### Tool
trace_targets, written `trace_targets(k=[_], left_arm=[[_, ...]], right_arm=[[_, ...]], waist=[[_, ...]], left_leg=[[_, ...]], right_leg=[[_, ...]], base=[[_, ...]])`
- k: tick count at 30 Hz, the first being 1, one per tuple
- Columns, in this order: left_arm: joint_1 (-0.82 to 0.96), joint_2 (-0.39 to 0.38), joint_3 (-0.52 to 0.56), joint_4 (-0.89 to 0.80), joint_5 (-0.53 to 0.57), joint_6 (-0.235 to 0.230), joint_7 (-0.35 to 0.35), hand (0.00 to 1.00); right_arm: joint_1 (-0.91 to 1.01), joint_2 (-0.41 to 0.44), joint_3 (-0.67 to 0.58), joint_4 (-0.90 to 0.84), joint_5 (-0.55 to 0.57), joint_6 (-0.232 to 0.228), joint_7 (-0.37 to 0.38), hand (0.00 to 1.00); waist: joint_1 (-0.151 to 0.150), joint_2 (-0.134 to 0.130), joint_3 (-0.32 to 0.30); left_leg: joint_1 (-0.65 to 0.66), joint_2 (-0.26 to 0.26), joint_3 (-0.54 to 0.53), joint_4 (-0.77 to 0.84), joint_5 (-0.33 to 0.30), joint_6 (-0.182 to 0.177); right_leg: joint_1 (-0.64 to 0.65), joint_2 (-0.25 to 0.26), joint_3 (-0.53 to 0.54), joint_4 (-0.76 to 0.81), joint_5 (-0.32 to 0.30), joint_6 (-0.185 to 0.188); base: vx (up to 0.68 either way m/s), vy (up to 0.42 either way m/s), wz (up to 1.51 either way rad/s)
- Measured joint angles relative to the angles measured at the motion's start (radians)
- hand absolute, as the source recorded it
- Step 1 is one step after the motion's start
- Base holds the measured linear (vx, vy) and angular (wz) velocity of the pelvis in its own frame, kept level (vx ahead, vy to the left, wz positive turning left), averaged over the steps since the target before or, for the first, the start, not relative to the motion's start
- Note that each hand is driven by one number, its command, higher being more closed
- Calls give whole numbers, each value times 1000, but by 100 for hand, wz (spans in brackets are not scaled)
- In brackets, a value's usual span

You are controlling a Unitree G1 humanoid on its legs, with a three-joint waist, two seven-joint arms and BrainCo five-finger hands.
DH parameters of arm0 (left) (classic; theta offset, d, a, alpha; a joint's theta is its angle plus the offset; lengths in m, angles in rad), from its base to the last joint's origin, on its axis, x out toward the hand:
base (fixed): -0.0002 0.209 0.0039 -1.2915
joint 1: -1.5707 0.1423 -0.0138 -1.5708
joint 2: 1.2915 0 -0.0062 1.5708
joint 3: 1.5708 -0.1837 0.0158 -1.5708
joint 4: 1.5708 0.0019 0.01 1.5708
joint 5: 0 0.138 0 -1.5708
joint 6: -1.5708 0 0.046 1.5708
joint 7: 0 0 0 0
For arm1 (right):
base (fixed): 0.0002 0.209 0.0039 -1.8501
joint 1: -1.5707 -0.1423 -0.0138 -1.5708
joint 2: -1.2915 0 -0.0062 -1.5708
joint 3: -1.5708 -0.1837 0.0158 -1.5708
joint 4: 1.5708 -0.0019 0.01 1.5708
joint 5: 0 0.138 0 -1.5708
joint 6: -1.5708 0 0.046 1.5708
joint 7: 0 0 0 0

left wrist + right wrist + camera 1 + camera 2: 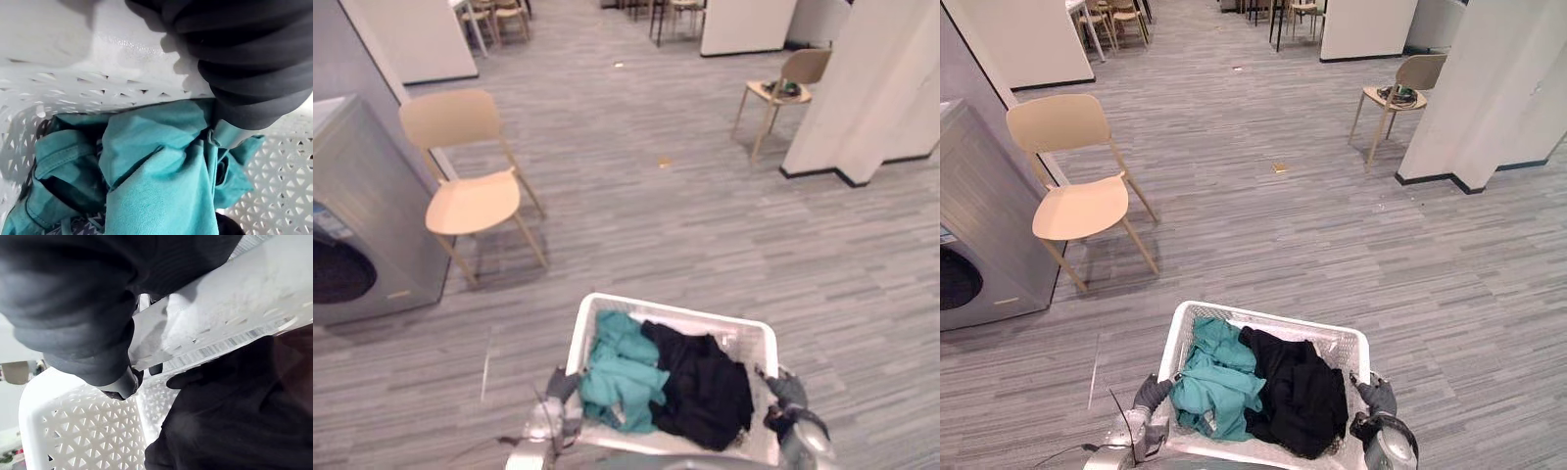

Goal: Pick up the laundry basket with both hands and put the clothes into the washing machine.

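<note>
A white perforated laundry basket (675,315) is held low in front of me over the grey floor. Inside lie a teal garment (622,377) on its left and a black garment (705,387) on its right. My left hand (563,387) grips the basket's left rim, and its thumb (227,134) reaches down inside beside the teal garment (161,186). My right hand (788,392) grips the right rim, with a dark-tipped finger (122,384) hooked over the edge above the black garment (234,406). The grey washing machine (362,225) stands at the far left, its dark round door facing the room.
A pale wooden chair (470,196) stands right beside the washing machine, between it and the open floor. Another chair (788,88) with something dark on its seat stands at the back right by a white pillar (871,88). A small scrap (664,163) lies on the floor.
</note>
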Motion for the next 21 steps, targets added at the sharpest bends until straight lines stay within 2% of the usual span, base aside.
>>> trace_targets(k=[1, 4, 5, 6, 7, 8, 9, 10, 11, 12, 13, 14, 15, 16, 17, 18, 19, 20, 21], left_arm=[[-15, 16, -1, -1, -2, 1, 0, 100], [-31, 42, -1, -12, -13, 3, 4, 100], [-23, 39, 0, -31, -14, 8, 7, 100], [-14, 42, 0, -56, -14, 14, 9, 100], [-11, 34, 1, -103, -14, 31, 11, 100], [5, 31, 1, -167, -14, 37, 21, 100], [13, 32, 3, -200, -14, 38, 25, 100], [19, 35, 9, -243, -14, 38, 27, 100], [21, 37, 15, -262, -14, 38, 27, 100], [24, 41, 26, -289, -13, 39, 26, 100], [23, 47, 24, -298, -12, 39, 24, 100], [20, 54, 23, -306, -10, 39, 20, 100], [16, 65, 13, -322, -10, 39, 12, 100], [11, 71, -2, -333, -9, 37, -4, 100], [7, 71, -14, -332, -8, 38, -11, 100], [5, 71, -24, -331, -8, 40, -17, 100], [-4, 71, -48, -329, -5, 45, -18, 100], [-6, 69, -55, -328, 0, 46, -19, 100], [-7, 55, -70, -327, 1, 46, -18, 100]], right_arm=[[-26, -1, 5, 26, 22, 0, -3, 100], [-77, 6, 11, 64, 34, 3, -8, 100], [-78, 7, 14, 64, 34, 3, -8, 100], [-71, 10, 13, 50, 34, 3, -8, 100], [-54, 9, 10, -6, 34, 3, -11, 100], [-30, 7, 7, -75, 34, 1, -10, 100], [-13, 10, 7, -112, 34, -1, -8, 100], [11, 21, 7, -165, 37, -14, -6, 100], [23, 29, 6, -192, 37, -22, -6, 100], [34, 44, 5, -228, 36, -24, -5, 100], [45, 48, 1, -250, 36, -24, -5, 100], [61, 59, -2, -278, 36, -23, -4, 100], [78, 74, -20, -317, 36, -21, -4, 100], [96, 80, -39, -338, 36, -21, -4, 100], [103, 80, -50, -343, 36, -24, -4, 100], [115, 80, -64, -352, 36, -21, -4, 100], [137, 81, -74, -372, 37, -22, -7, 100], [150, 79, -72, -380, 37, -25, -7, 100], [173, 66, -75, -390, 39, -30, -7, 100]], waist=[[-3, -3, 5], [0, -10, 37], [5, -5, 44], [9, 1, 50], [9, 23, 76], [2, 38, 91], [0, 38, 91], [3, 27, 101], [5, 23, 109], [-1, 19, 115], [-7, 12, 118], [-13, 15, 116], [-21, 18, 108], [-27, 5, 103], [-31, 5, 108], [-28, -3, 103], [-31, -6, 92], [-46, 4, 92], [-89, 6, 82]], left_leg=[[-39, -6, -15, 38, -14, 14], [-120, -4, -45, 157, -69, 24], [-152, -7, -62, 217, -104, 30], [-171, -20, -82, 264, -134, 45], [-178, -27, -109, 302, -162, 53], [-167, -50, -139, 322, -180, 72], [-149, -68, -150, 323, -189, 79], [-128, -97, -159, 323, -198, 94], [-108, -118, -171, 324, -210, 114], [-75, -150, -206, 325, -223, 143], [-64, -163, -231, 324, -232, 165], [-46, -171, -254, 318, -233, 181], [-28, -181, -288, 305, -241, 193], [-11, -185, -311, 289, -245, 200], [13, -191, -332, 267, -251, 208], [40, -198, -348, 247, -260, 221], [62, -201, -381, 242, -287, 223], [77, -202, -410, 242, -303, 229], [135, -191, -475, 248, -325, 212]], right_leg=[[-12, -5, -15, -3, 2, 2], [-19, -16, -40, -2, 5, 8], [-16, -23, -57, 4, -1, 18], [-13, -37, -83, 31, -18, 43], [-24, -47, -113, 133, -41, 79], [-82, -60, -135, 324, -61, 92], [-132, -70, -136, 450, -62, 61], [-208, -85, -122, 642, -40, -45], [-249, -84, -108, 745, -39, -84], [-297, -52, -71, 889, -60, -58], [-322, -17, -57, 936, -89, -40], [-348, 25, -63, 940, -118, -33], [-383, 78, -98, 879, -144, -5], [-402, 106, -162, 745, -149, 2], [-404, 109, -243, 631, -142, -8], [-411, 124, -295, 529, -127, -32], [-411, 163, -290, 407, -89, -74], [-408, 174, -283, 378, -56, -106], [-382, 183, -297, 386, 12, -172]], base=[[16, 5, 27], [35, 28, 32], [53, 99, 46], [42, 111, 72], [27, 171, 91], [-5, 157, 89], [62, 194, 75], [96, 152, 53], [154, 174, 68], [100, 117, 76], [157, 114, 89], [238, 74, 88], [349, 73, 90], [433, 54, 83], [386, 39, 60], [468, 30, 60], [536, 11, 67], [586, -13, 119], [667, -48, 105]])
